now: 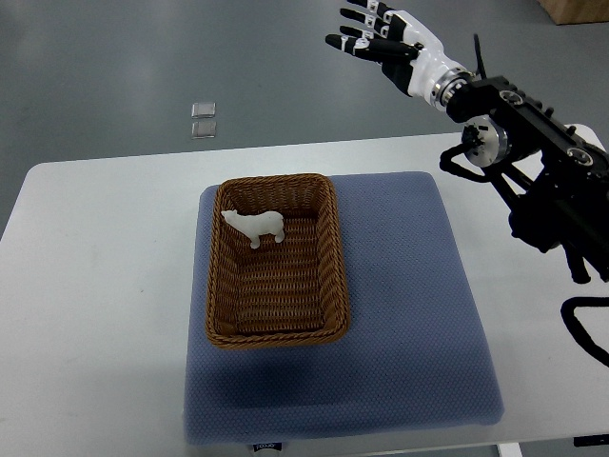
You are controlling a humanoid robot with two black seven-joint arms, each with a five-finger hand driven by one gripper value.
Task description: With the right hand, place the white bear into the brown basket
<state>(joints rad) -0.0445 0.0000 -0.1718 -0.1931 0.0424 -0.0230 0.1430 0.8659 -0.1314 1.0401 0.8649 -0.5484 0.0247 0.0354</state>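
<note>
One white bear (255,227) standing inside the brown basket (276,260), toward its far end. Right hand (385,38) raised well beyond the basket, fingers spread, holding nothing

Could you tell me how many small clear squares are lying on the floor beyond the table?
2: one clear square lies farther from the table, the other clear square just nearer, beside it. None seem hidden.
</note>
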